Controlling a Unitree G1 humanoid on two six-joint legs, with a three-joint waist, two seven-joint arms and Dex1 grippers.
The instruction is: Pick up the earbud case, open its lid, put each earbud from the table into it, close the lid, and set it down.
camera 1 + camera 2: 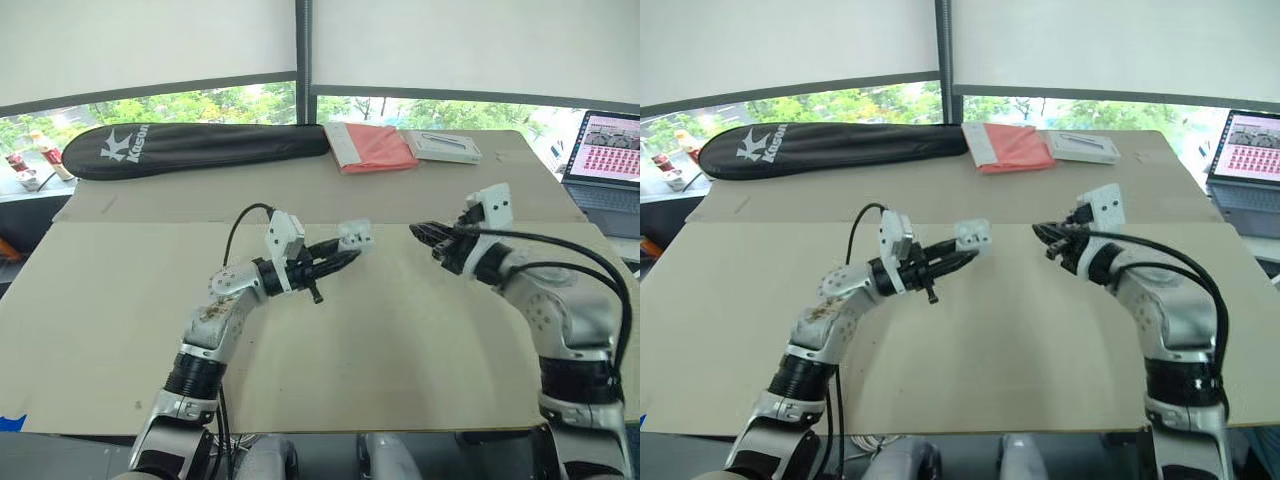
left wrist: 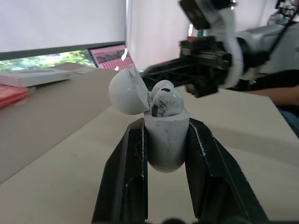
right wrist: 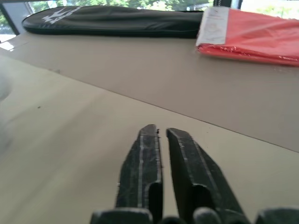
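Earbud case (image 2: 166,144), white, rounded plastic: pinched by its lower body between the two black fingers of the left gripper (image 1: 345,250) and held raised, well apart from the tan board tabletop (image 1: 400,340). The grip is set low, it is judged, so that hinge and mouth are left free. The domed white lid (image 2: 127,92) is swung back to one side. Two white earbuds (image 2: 164,100), one smudged dark, appear seated in the mouth. The mouth is turned toward the right gripper (image 3: 161,133), which hangs near but apart, fingers pressed almost together on nothing. It is judged placed there to push the lid down. Loading looks done; closing and setting down remain. Far edge of the table: a long black racket bag (image 1: 190,145), a red flat folder (image 1: 370,148), and an open laptop (image 1: 605,150).
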